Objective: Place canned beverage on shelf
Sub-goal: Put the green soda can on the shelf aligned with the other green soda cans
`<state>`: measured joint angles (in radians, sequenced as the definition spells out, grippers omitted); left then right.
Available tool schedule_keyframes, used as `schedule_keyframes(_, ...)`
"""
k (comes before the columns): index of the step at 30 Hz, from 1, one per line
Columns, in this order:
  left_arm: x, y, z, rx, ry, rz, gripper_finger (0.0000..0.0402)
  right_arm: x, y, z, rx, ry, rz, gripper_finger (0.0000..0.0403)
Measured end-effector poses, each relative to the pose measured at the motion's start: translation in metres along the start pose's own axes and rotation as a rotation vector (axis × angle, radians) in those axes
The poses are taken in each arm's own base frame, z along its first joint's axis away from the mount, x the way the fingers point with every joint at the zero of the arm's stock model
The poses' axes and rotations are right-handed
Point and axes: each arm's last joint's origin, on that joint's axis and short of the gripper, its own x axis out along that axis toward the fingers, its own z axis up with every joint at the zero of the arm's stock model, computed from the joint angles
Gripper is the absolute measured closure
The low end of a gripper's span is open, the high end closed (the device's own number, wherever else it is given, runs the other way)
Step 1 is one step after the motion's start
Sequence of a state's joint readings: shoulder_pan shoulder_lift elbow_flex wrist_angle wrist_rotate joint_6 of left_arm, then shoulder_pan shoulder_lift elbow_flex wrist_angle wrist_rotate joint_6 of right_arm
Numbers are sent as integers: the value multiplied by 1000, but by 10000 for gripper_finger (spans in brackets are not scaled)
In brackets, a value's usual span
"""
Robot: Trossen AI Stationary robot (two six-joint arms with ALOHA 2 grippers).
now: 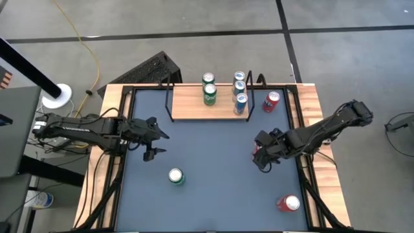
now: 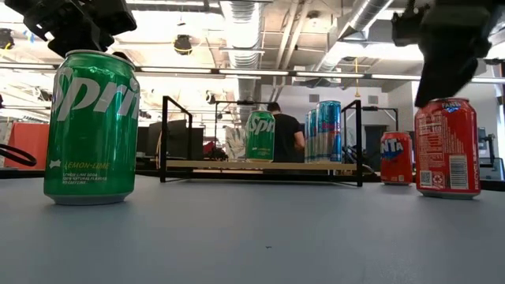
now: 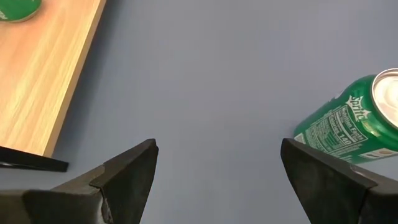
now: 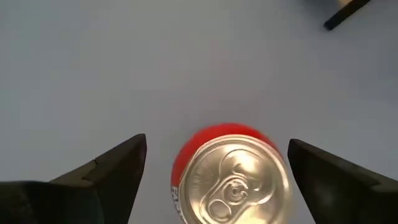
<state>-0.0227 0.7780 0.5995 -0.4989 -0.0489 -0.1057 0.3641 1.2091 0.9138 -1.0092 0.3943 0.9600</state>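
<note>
Right gripper (image 4: 214, 171): jaws spread wide, hanging right over a red can (image 4: 230, 174), holding nothing. From the wrist view the dark fingers (image 4: 112, 171) sit either side of the can's silver lid with clear gaps, so no contact.
Red can under it: upright on the tabletop (image 1: 213, 149), right side, in front of the shelf's right end. Low view shows it as a red Fanta-type can (image 2: 447, 147) with the arm looming above it.
Left gripper (image 3: 217, 174): also open and empty, hovering over bare table on the left side.
Green Sprite can: standing upright (image 1: 176, 176) near the left gripper, toward the front of the table. Not between the fingers, just off to one side of them in the left wrist view (image 3: 351, 121).
Shelf (image 1: 194, 107): small light-wood board with thin black wire frame at the ends, sitting at the back edge of the table, middle-ish.
On the shelf: green cans (image 1: 209, 90) near the middle and blue-and-silver cans (image 1: 240, 90) lined up at the right end, all upright.
Other red cans: one (image 1: 271, 101) on the table just beside the shelf's right end, another (image 1: 288, 203) near the front right corner.
Background: a person in a dark shirt (image 2: 282, 134) behind the table, seen through the shelf frame.
</note>
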Motion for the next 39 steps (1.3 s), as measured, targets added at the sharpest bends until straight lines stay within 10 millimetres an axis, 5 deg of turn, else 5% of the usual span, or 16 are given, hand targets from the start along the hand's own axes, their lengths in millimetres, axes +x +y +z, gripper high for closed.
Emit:
schedule_keyframes(11,-1,-9,-3,-76,53,-189,71,-43,2,60,-42,-203,108,31)
schedule_keyframes(20,-6,-49,-13,-42,62,-254,72,-59,65,81,-241,-582,467,31)
schedule_keyframes(23,-3,-61,-27,-27,34,-203,72,-47,96,81,-317,-664,523,30)
schedule_keyframes(31,19,-64,-79,-83,-26,-34,72,23,165,100,-349,-824,555,30)
schedule_keyframes(39,31,-54,-109,-139,17,31,72,65,229,119,-466,-728,504,30)
